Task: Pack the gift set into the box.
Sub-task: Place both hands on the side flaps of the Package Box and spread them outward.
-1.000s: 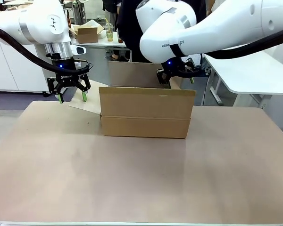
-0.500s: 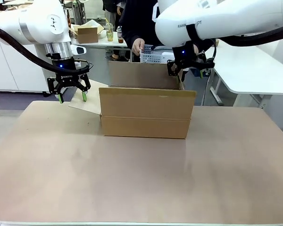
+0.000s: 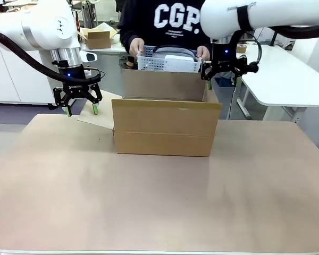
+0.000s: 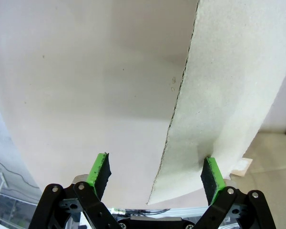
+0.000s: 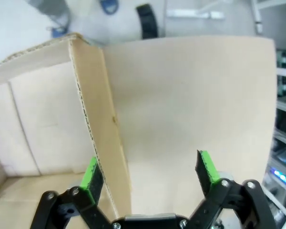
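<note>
The box point(image 3: 165, 127) sits open mid-table. A person point(image 3: 173, 21) has just brought the gift set point(image 3: 167, 62) (a white basket) over its far wall. The right gripper point(image 3: 222, 77) has lifted clear; it and the left gripper point(image 3: 82, 111) gape empty, so lowering can follow.

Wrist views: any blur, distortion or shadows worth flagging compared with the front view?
Left wrist view: wide-angle bowing curves the edge of the flap, with a soft shadow on the table beside it. Right wrist view: background above the box is blurred. Front view: sharp, evenly lit, no glare.
</note>
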Robot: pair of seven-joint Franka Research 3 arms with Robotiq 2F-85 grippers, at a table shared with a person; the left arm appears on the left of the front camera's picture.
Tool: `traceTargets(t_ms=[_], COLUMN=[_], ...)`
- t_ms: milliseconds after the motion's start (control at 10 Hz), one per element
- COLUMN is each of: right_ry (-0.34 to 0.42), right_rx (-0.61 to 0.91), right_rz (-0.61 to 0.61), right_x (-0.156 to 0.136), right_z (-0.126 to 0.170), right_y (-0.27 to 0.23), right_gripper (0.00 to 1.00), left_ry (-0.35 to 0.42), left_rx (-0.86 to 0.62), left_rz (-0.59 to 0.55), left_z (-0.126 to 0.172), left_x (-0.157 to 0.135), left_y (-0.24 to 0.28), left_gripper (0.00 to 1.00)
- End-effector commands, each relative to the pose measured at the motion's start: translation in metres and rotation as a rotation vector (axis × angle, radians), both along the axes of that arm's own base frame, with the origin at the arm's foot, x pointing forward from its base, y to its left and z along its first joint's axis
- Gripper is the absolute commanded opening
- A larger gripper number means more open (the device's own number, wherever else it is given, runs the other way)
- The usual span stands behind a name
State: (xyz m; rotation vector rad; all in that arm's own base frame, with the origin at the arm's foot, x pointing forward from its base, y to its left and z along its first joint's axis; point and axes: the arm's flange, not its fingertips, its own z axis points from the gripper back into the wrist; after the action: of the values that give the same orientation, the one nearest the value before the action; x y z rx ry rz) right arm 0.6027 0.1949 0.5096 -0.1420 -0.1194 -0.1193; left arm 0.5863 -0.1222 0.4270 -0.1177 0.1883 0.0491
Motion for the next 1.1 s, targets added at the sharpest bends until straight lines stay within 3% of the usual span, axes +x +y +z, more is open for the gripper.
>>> traceTargets(t_ms=[0,400,1000], right_ry=[0.023,0.080,0.030], right_rx=[0.187,0.522,0.865], right_rz=[0.072,0.148,0.176], right_x=[-0.018,-0.038,-0.065], right_z=[-0.022,-0.056,-0.107], right_y=[-0.043,-0.107,-0.170], right_gripper=[1.00,1.00,1.00], left_ry=[0.000,0.000,0.000], left_rx=[0.021,0.021,0.021], left_rz=[0.013,0.013,0.013], left_z=[0.003,0.003,0.003], left_x=[-0.001,-0.001,-0.001], left_y=[0.002,0.002,0.002], left_gripper=[1.00,1.00,1.00])
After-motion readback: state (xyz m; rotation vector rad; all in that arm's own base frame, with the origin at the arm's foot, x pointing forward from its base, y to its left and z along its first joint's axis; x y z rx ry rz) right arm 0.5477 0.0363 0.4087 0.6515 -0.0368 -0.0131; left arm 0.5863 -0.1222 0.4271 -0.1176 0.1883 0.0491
